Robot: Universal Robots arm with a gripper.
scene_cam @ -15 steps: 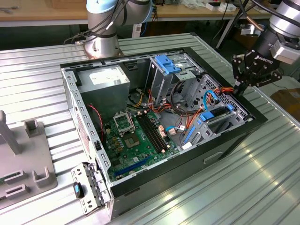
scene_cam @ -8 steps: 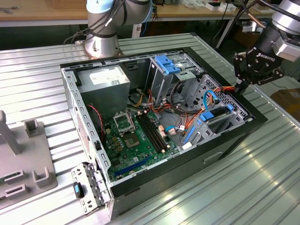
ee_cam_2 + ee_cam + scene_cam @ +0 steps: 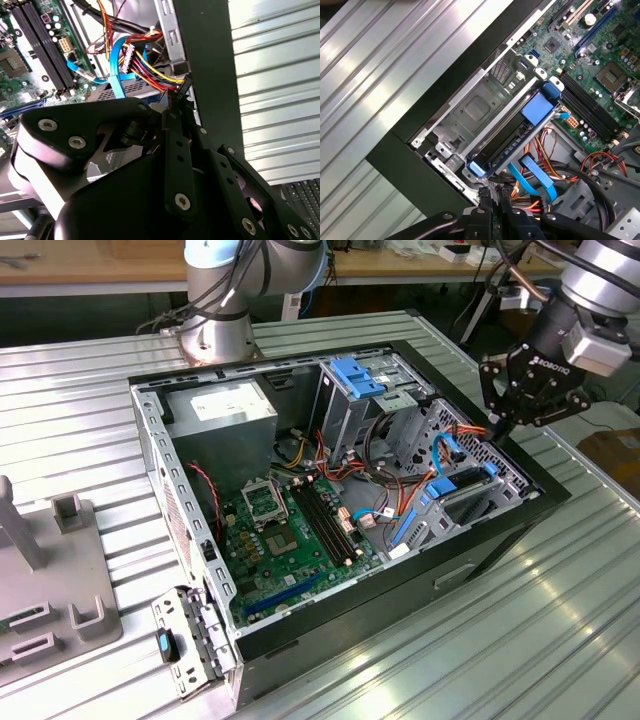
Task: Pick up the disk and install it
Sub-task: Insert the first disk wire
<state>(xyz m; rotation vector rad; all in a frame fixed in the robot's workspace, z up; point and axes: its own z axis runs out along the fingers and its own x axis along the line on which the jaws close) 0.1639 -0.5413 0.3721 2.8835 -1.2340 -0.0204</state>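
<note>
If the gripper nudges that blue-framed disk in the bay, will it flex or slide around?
The disk looks like a rigid slab in a blue frame, so it probably won't flex. It sits between the bay's metal walls, so it likely slides only along them. The blue cable beside it looks floppy and may snag the gripper.

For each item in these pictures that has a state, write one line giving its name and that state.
Computer case: side panel off, interior exposed.
Disk: seated in its bay, blue rails showing.
Claw: holding a cable connector, over the case's drive corner.
Blue data cable: loose near the disk.
</note>
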